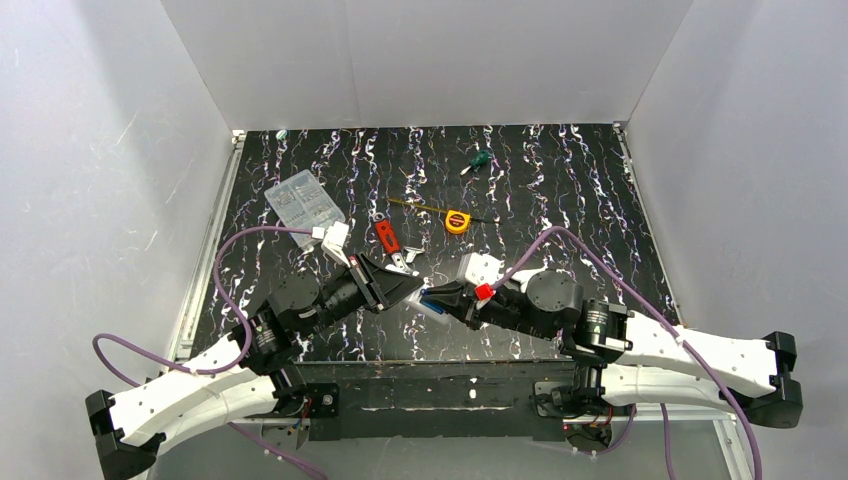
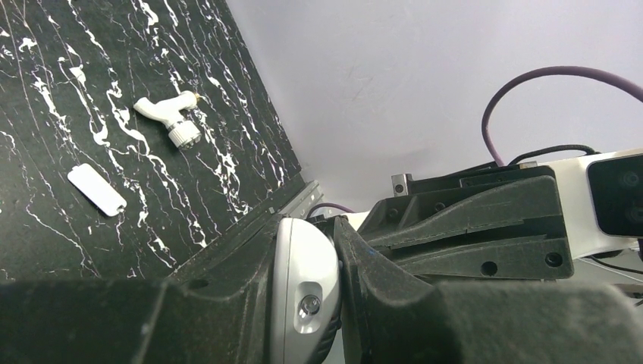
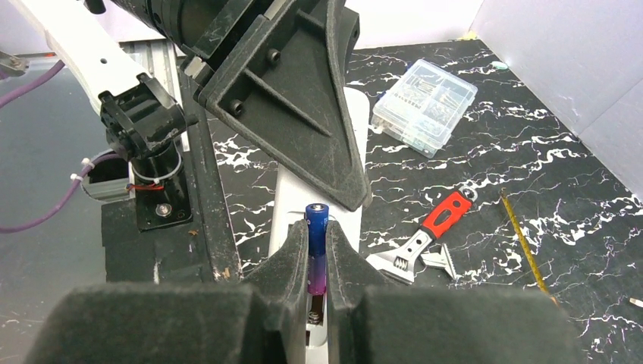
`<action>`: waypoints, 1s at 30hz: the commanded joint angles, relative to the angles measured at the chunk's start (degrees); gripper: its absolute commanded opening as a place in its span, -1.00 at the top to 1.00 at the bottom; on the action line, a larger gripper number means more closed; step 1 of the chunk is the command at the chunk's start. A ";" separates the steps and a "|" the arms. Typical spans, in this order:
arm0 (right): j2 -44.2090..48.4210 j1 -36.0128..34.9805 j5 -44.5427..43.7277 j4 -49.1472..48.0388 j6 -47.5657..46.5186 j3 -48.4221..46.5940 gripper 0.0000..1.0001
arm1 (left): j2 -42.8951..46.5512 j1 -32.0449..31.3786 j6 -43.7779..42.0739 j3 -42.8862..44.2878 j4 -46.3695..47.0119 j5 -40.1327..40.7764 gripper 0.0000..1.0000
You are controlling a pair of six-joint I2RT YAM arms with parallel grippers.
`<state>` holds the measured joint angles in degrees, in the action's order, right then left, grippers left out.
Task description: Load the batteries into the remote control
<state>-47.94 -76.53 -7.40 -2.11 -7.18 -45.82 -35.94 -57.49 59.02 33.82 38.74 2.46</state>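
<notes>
Smooth white plastic remote control (image 2: 303, 265), glossy blue battery (image 3: 316, 227), clear plastic box (image 3: 426, 106).

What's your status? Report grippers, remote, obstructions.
Left gripper shut on small white plastic remote control. Right gripper shut on slim blue cylindrical battery, over the remote. No obstruction seen.

Your overhead view evenly bright, soft diffuse light off white walls (image 1: 420, 60), only faint shadows, dark worktop (image 1: 560, 200) evenly lit, your wrist views' near fingers (image 3: 292, 265) dark, soft-focused.
</notes>
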 commanded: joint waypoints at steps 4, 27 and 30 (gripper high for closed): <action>1.96 -0.28 -1.79 -2.52 -0.97 2.16 0.97 | 1.10 -0.16 1.31 3.17 6.73 -0.44 1.00; 3.39 -0.28 -2.78 4.98 -0.50 4.62 0.97 | 1.43 -0.16 1.44 3.60 7.12 -0.05 1.00; 2.47 -0.28 -3.68 5.01 -0.72 4.37 0.97 | 1.25 -0.16 1.56 3.63 7.31 -0.15 1.00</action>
<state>-44.66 -76.64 -8.25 -1.54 -7.66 -42.28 -36.12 -57.52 59.42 33.85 37.80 2.50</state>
